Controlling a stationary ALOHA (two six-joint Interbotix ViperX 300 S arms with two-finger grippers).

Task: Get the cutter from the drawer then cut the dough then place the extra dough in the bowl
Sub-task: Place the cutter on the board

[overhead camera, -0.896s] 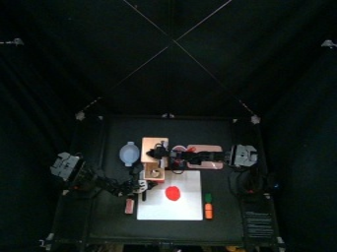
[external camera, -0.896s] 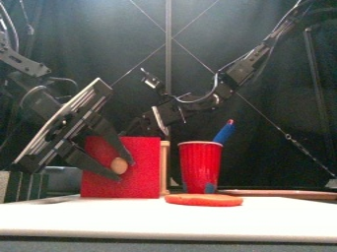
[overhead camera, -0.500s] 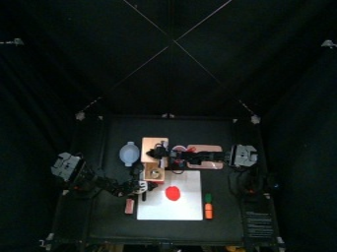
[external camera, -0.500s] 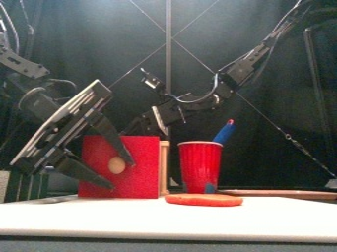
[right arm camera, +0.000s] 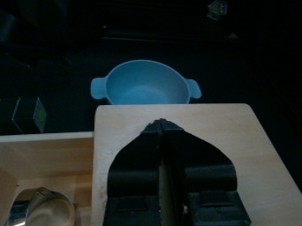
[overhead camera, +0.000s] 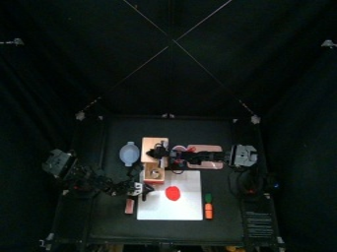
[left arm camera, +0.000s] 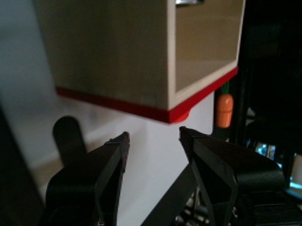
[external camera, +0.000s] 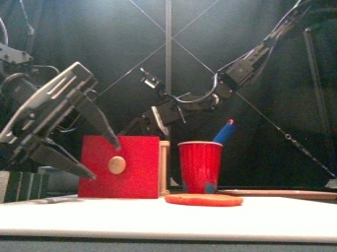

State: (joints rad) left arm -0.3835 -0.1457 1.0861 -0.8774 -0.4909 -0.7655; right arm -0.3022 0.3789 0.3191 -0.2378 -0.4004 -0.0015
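The pale wooden box [overhead camera: 158, 145] stands at the back of the white cutting board [overhead camera: 192, 207]. Its drawer is pulled out, its red front [external camera: 121, 167] facing forward and showing in the left wrist view as a red front [left arm camera: 141, 106]. My left gripper [external camera: 102, 159] hangs open just in front of the drawer knob, holding nothing; its jaws [left arm camera: 151, 137] stand apart. My right gripper [right arm camera: 163, 128] is shut and rests on the box top. The metal cutter [right arm camera: 41, 207] lies in the open drawer. A flat red dough disc [overhead camera: 172, 194] lies on the board. Left of the box sits the blue-grey bowl [right arm camera: 144, 81].
A red cup [external camera: 202, 165] with a blue toy knife stands behind the board to the right of the drawer, just behind the dough [external camera: 204, 200]. The bowl [overhead camera: 128, 153] lies left of the box, near the left arm's path.
My left gripper has let go of the drawer knob and drawn back to the left and upward. The drawer stays pulled out. The right arm has not moved.
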